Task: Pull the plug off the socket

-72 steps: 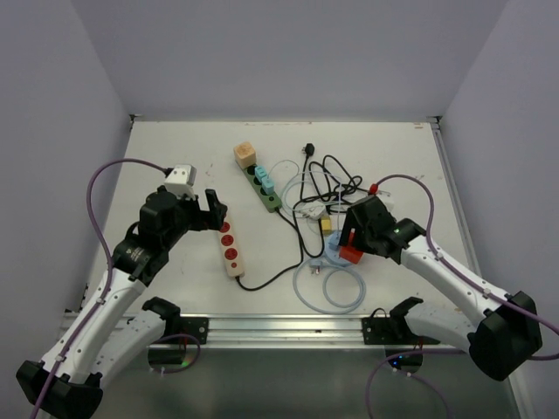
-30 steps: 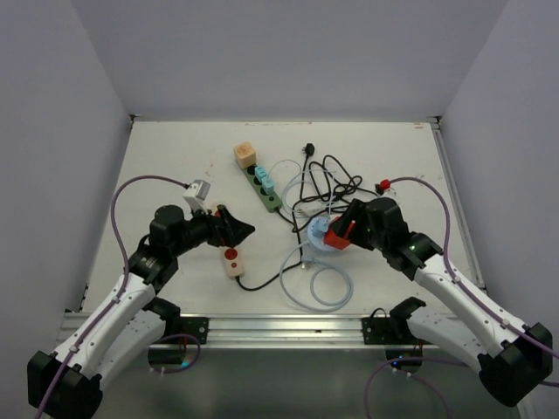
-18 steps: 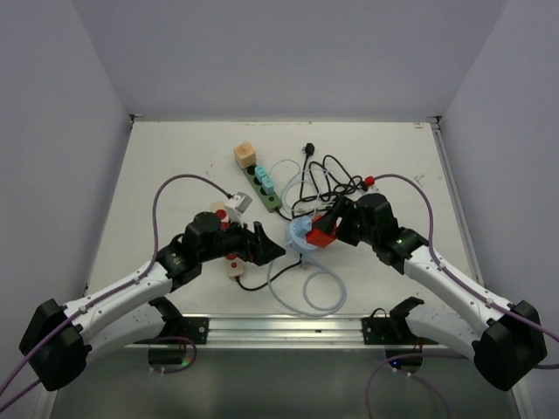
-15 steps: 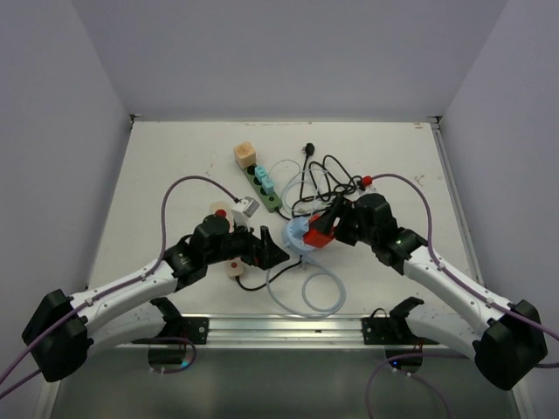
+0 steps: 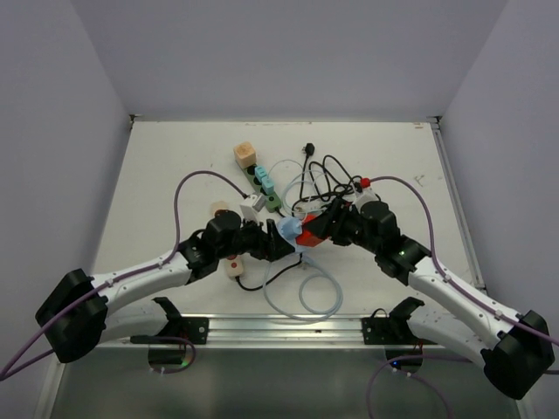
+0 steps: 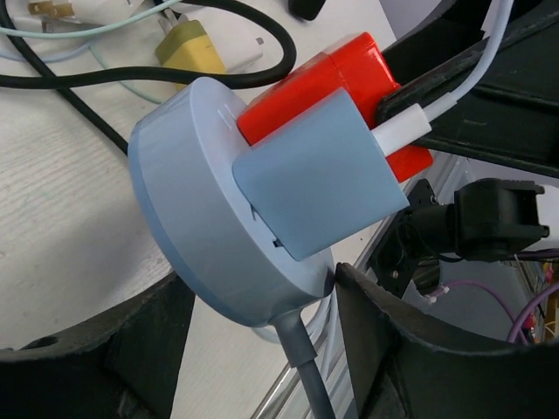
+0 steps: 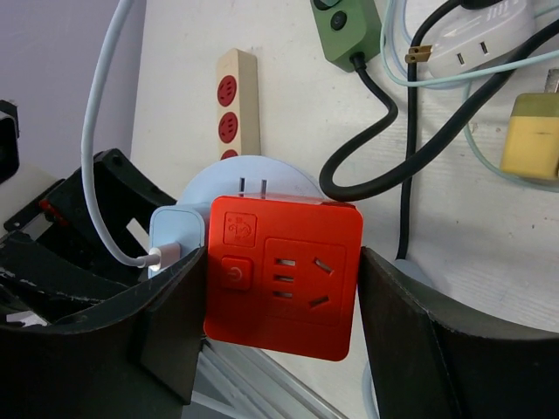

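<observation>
A red cube plug sits plugged into a round pale-blue socket, held just above the table centre in the top view. A pale-blue USB charger with a white cable is plugged in beside it. My right gripper is shut on the red plug, one finger on each side. My left gripper reaches in from the left, and its fingers are closing on both sides of the round socket's rim. The socket's grey cord hangs between them.
A beige strip with red outlets lies under the left arm. A green power strip with a teal plug and a beige cube lies behind. Tangled black cables, a yellow plug and a pale cable loop surround the centre.
My left arm has swung right from the beige strip to the round socket and is closing around it. My right gripper has carried the red plug and socket up and to the left.
</observation>
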